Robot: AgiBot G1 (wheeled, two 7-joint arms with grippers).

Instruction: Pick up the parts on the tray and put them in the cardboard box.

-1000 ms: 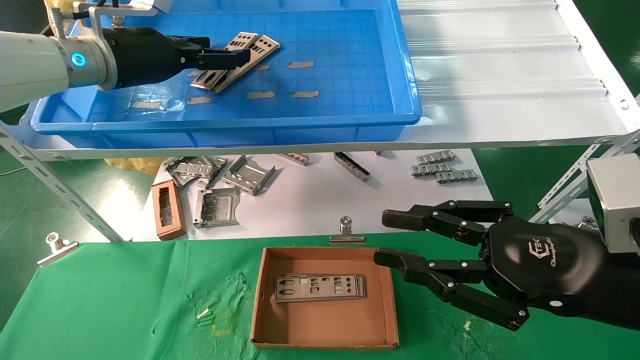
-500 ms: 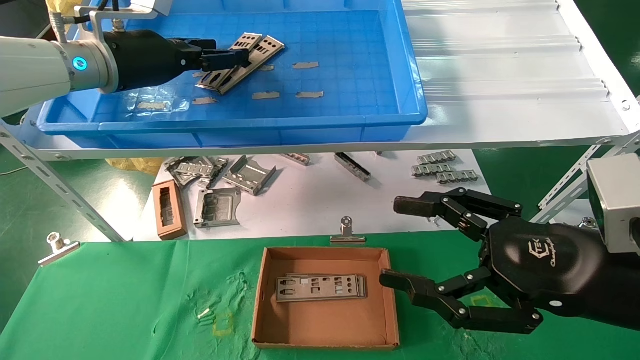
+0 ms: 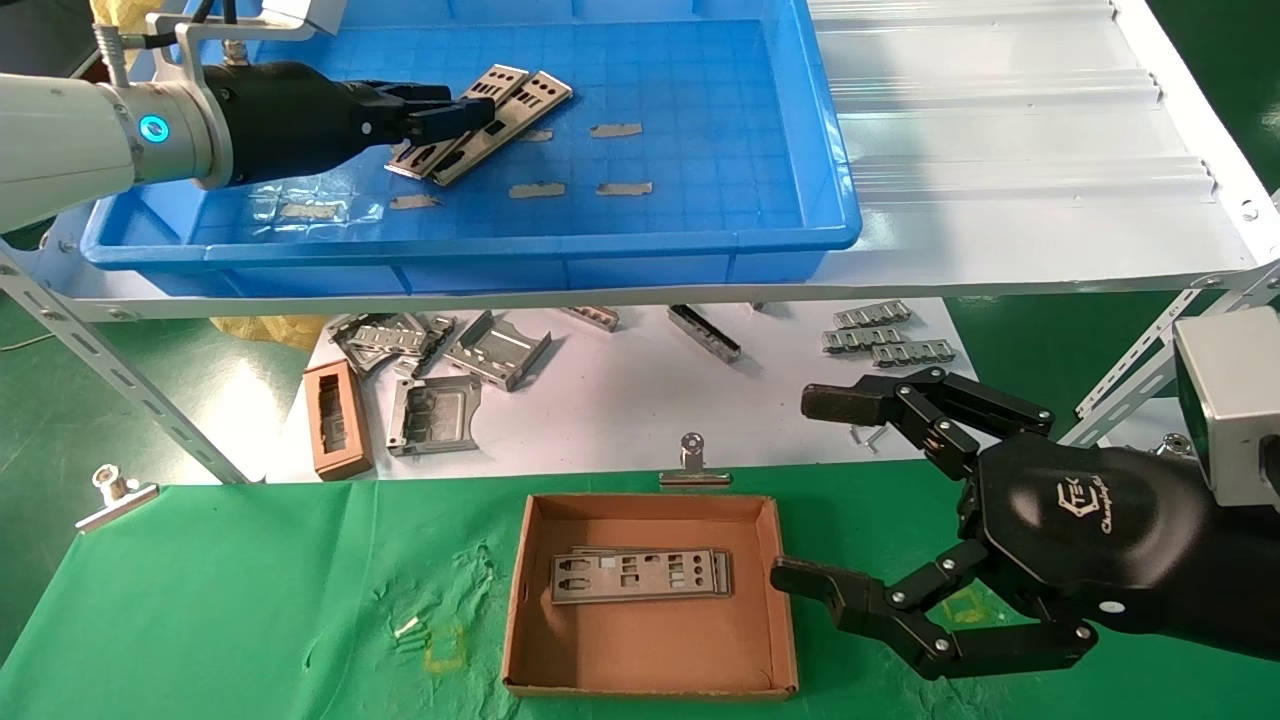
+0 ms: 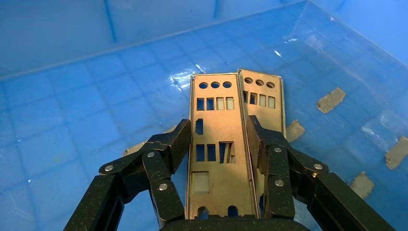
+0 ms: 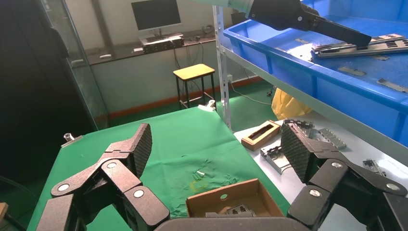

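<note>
Left wrist view shows the left gripper (image 4: pixel 219 144) closed on the long edges of one of the parts (image 4: pixel 217 144), a thin silver-grey metal plate with punched round and rectangular holes. One finger (image 4: pixel 171 144) presses each long side near the middle of the plate. A second plate (image 4: pixel 263 103) lies just beside and partly under the first one, and it is not possible to tell whether it is also caught between the jaws.

From the head view, both plates are inside the tray (image 3: pixel 830 190), near its middle, among small tape strips (image 3: pixel 624 188) on the blue floor. The cardboard box (image 3: pixel 650 650) stands lower, on the green cloth (image 3: pixel 250 600), and already holds some plates (image 3: pixel 640 575). The right gripper (image 3: pixel 815 495) waits just beside the right wall of the box with its fingers spread wide and nothing between them.

The plate looks stiff but very thin and light, so it probably bends little and can slip easily, because the pads touch only the narrow edges. A hold across the width near the middle seems the good place, since the plate then stays balanced and does not tip. The edges and cut-outs are likely sharp and smooth, and the neighbour plate could stick and come up together with it.
</note>
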